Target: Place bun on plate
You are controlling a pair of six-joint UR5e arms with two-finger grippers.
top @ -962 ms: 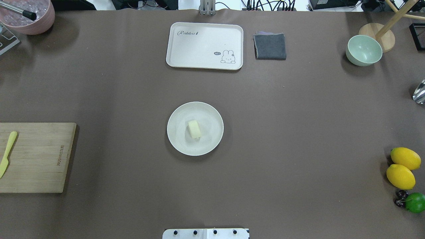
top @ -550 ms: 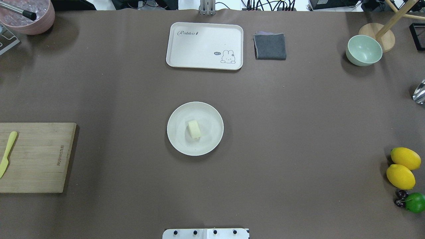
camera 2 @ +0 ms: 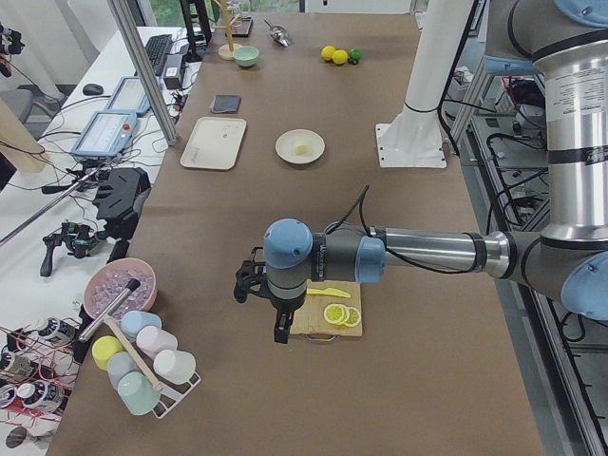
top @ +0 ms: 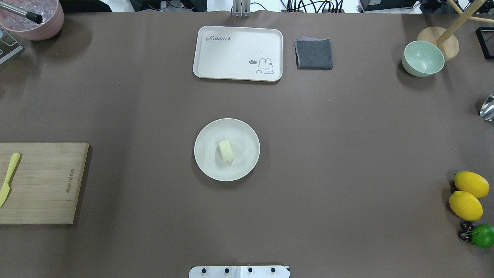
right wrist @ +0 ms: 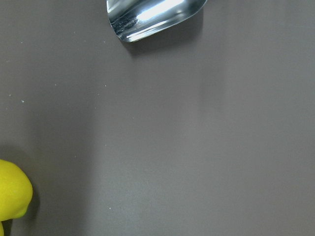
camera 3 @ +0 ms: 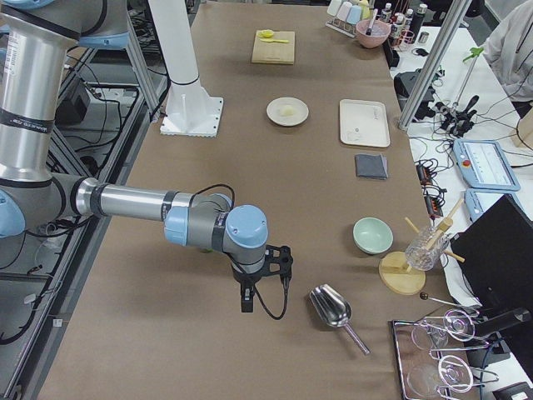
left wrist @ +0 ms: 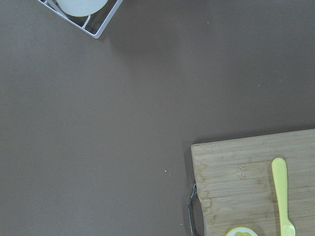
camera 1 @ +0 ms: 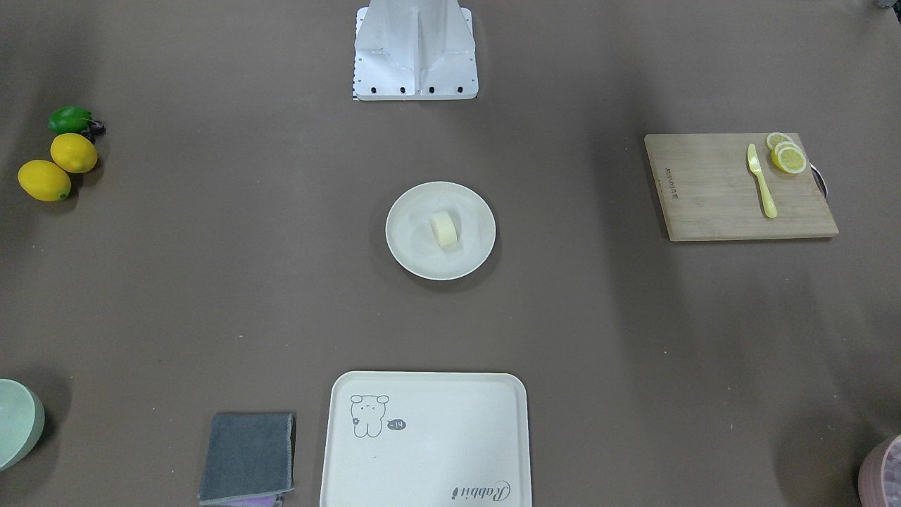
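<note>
Bun (top: 225, 150) is lying near the middle of the round cream plate (top: 247, 164), at the table's centre, well apart from both arms.

Left gripper (camera 2: 279, 331) is hanging over the table's end, just beside the wooden cutting board (camera 2: 313, 323). Lemon slices (camera 2: 340, 314) and a yellow knife (camera 2: 328, 293) are lying on that board. Fingers spread or pressed together: cannot tell.

Right gripper (camera 3: 247, 298) is hovering at the opposite end, near a metal scoop (camera 3: 331, 308). Its finger state is likewise impossible to tell.
</note>
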